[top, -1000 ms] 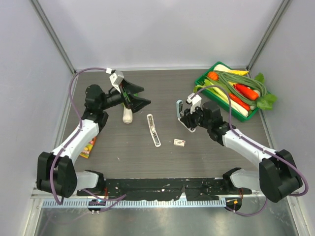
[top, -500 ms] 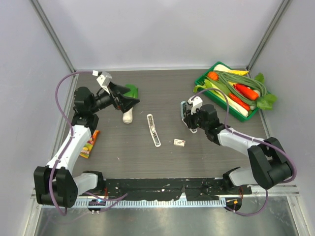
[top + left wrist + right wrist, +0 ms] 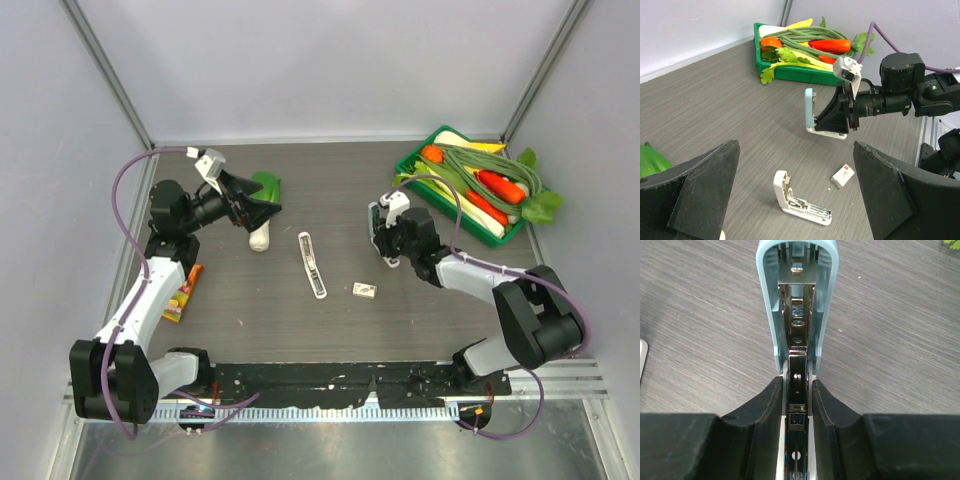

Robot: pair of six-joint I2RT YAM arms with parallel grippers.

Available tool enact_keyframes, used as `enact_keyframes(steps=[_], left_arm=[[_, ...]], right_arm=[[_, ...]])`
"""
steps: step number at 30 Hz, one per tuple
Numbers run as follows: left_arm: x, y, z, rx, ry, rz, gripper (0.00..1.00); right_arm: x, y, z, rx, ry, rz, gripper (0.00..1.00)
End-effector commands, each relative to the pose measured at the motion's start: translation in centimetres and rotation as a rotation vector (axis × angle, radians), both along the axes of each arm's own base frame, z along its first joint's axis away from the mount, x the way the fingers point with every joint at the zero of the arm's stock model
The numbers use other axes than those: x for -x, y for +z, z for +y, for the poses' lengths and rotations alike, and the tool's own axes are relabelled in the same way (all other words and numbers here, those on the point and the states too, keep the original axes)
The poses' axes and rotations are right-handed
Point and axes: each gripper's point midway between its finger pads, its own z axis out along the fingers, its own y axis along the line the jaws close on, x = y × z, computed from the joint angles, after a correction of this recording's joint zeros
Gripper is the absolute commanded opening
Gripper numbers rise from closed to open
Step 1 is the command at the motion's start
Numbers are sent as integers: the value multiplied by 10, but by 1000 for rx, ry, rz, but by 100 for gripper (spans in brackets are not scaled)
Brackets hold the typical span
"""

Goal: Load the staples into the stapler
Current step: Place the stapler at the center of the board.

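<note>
The white stapler [image 3: 312, 263] lies hinged open on the table's middle, its silvery channel showing [image 3: 800, 202]. The staples, a small whitish box with a red mark [image 3: 364, 290] [image 3: 842, 176], lie just right of it. My left gripper [image 3: 266, 202] [image 3: 796, 146] hovers open and empty to the stapler's upper left, looking down at both. My right gripper [image 3: 383, 240] [image 3: 797, 382] is to the right of the stapler, shut on a pale blue and white stapler. That stapler is hinged open, with a metal channel inside, and its base is held above the table.
A green tray [image 3: 415, 162] [image 3: 790, 74] of toy vegetables stands at the back right. A white radish [image 3: 259, 237] with a green leaf [image 3: 267, 184] lies under my left gripper. A colourful packet [image 3: 180, 295] lies by the left wall.
My left arm has drawn back to the left, gripper still open. My right arm has folded in, with the blue and white stapler still gripped at almost the same spot.
</note>
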Motion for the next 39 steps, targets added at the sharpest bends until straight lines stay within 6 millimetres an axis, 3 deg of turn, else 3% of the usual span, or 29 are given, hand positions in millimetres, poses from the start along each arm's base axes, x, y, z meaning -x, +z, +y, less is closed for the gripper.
enact_keyframes(steps=[1,12,27,39], left_arm=[[4,11,2,10,4,-42,100],[4,8,2,11,4,-35,100],[3,3,2,10,2,-27,100],[3,1,2,9,1,-25,100]], right_arm=[[-24,24,4,-23,-35,-67,1],[-32,14,11,-40,-48,-12,1],[-24,-9,14,-75,-81,89,1],[-23,-14,13,-44,-95,97,1]])
